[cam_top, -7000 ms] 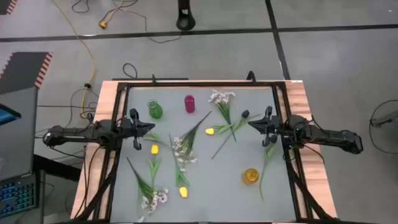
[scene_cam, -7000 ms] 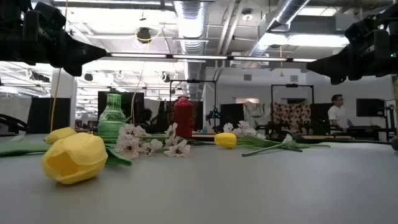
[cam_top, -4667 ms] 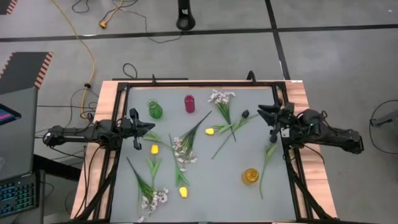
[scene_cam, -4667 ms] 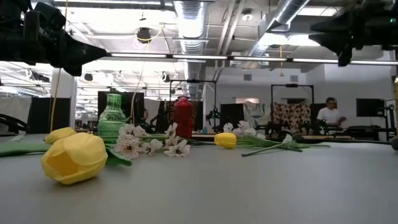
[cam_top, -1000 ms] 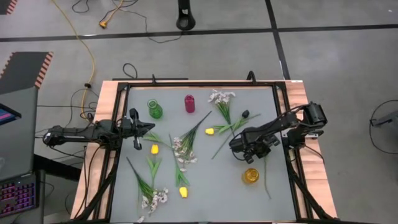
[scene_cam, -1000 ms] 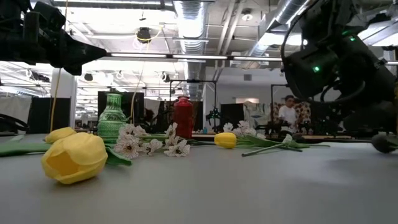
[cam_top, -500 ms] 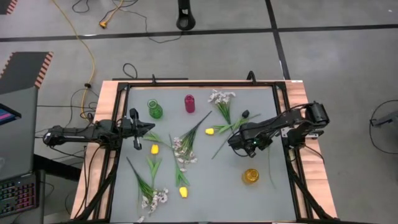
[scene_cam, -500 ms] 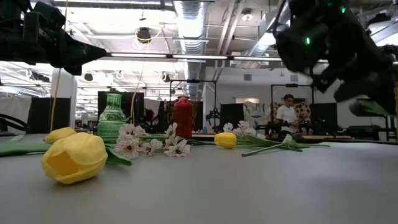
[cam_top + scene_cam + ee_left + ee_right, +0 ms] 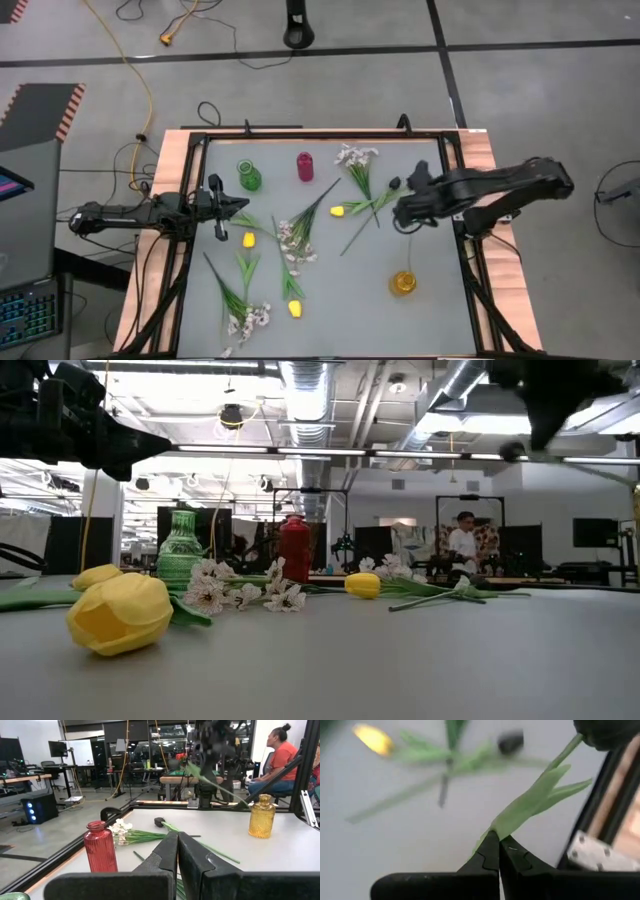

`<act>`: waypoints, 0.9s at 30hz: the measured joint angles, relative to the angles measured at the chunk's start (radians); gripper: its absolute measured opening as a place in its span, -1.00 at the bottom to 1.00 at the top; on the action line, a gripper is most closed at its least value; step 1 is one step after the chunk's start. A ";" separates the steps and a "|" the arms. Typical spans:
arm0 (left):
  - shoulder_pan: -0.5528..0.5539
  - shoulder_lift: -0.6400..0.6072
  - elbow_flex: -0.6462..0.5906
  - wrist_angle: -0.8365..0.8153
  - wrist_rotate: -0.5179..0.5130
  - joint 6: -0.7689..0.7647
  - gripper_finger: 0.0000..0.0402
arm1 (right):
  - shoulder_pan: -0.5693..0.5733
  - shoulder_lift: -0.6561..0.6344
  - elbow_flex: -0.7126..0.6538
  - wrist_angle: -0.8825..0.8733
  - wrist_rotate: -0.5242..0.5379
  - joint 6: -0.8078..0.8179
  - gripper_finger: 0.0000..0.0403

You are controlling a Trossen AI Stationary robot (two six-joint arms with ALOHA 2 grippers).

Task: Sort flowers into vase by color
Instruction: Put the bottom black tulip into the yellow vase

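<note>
My right gripper (image 9: pixel 404 217) is raised over the table's right part and shut on a dark tulip; its head (image 9: pixel 606 732) shows beyond the fingers. The green stem (image 9: pixel 220 785) slants down toward the amber vase (image 9: pixel 403 283). Another dark tulip (image 9: pixel 394 183) lies flat on the table, as do yellow tulips (image 9: pixel 337 211) and sprays of white blossoms (image 9: pixel 355 157). A green vase (image 9: pixel 249 177) and a red vase (image 9: pixel 305 166) stand at the far side. My left gripper (image 9: pixel 243 205) waits shut at the left edge. My right gripper pinches the dark tulip between its two fingertips at the base of a pale green leaf (image 9: pixel 496 827), some way below the head. The fingers slant down from above. The flower is lifted clear of the table, its head (image 9: pixel 512 452) high in the air.
More yellow tulips (image 9: pixel 248 239) and white sprays (image 9: pixel 245 320) lie over the table's left and middle. A black frame (image 9: pixel 462 250) runs round the table. A person (image 9: pixel 280 757) sits beyond the right side.
My right gripper has tipped to point steeply down. The dark tulip, whose stem lay on the table by the amber vase, is now lifted clear.
</note>
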 joint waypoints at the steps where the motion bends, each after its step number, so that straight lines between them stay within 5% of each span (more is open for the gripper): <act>1: 0.000 0.000 0.000 0.000 0.000 0.000 -1.00 | 0.006 -0.019 0.014 0.000 0.032 -0.010 -0.89; 7: 0.000 0.000 0.000 0.000 0.000 -0.003 -1.00 | 0.038 -0.097 0.078 0.006 0.185 -0.097 -0.89; 16: 0.000 0.000 0.000 0.000 0.000 -0.003 -1.00 | 0.189 -0.119 0.092 0.117 0.238 -0.235 -0.89; 27: 0.000 0.000 0.000 0.000 0.000 -0.003 -1.00 | 0.375 -0.125 0.092 0.139 0.294 -0.223 -0.89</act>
